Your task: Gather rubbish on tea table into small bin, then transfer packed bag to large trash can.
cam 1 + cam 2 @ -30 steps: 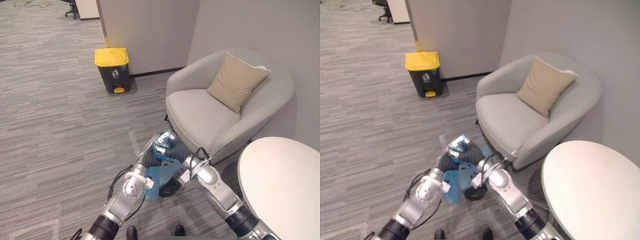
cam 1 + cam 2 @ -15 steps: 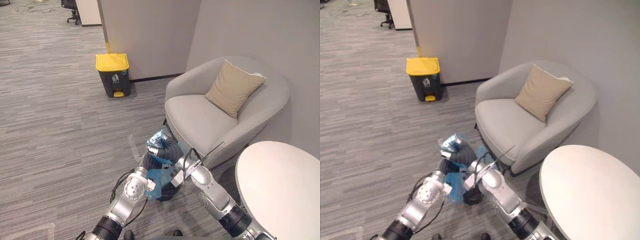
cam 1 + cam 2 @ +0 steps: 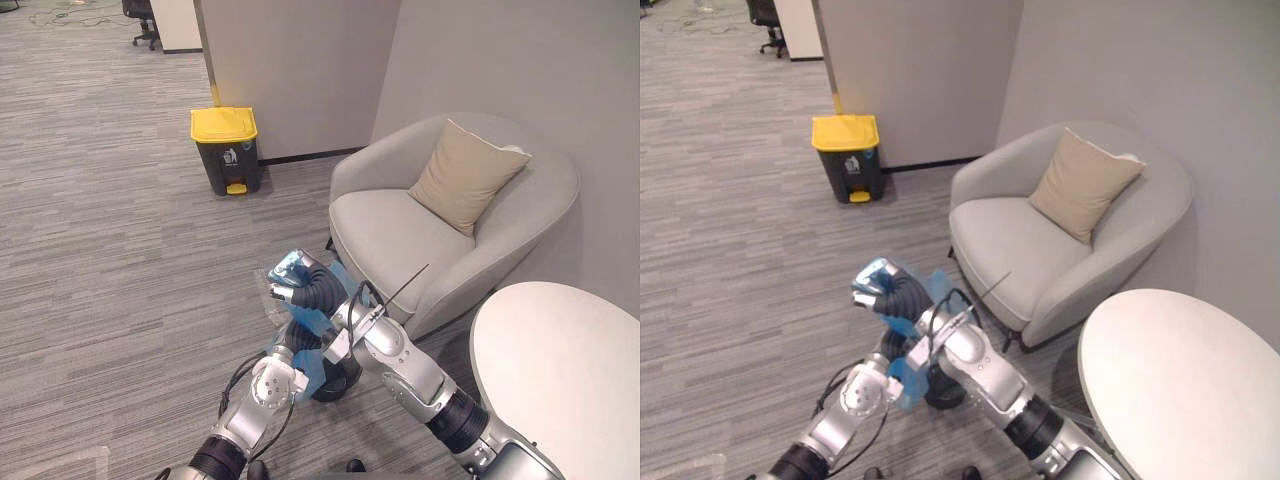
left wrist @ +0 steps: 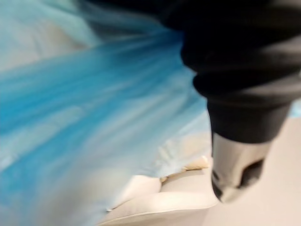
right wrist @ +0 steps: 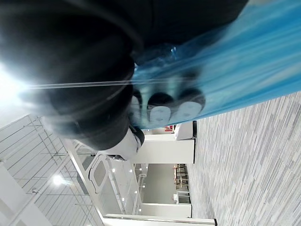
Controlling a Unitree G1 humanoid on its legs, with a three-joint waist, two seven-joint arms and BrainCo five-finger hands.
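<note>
Higher now than half a second ago, your right hand (image 3: 300,283) has its fingers curled round the top of the bag (image 3: 308,322), which stretches down, seemingly into the bin (image 3: 342,380). Your left hand (image 4: 237,172) sits against the bag lower down; whether it grips, you cannot tell.

Cannot tell the grip of the left hand (image 4: 237,165): blurred, pressed close to the blue bag (image 3: 312,322). Can see the right hand (image 3: 293,272) directly, fingers curled. Can make out only a dark lower part of the small bin (image 3: 345,385) behind both arms. Can see the counter (image 3: 560,370) only partly, cut by the edge.
</note>
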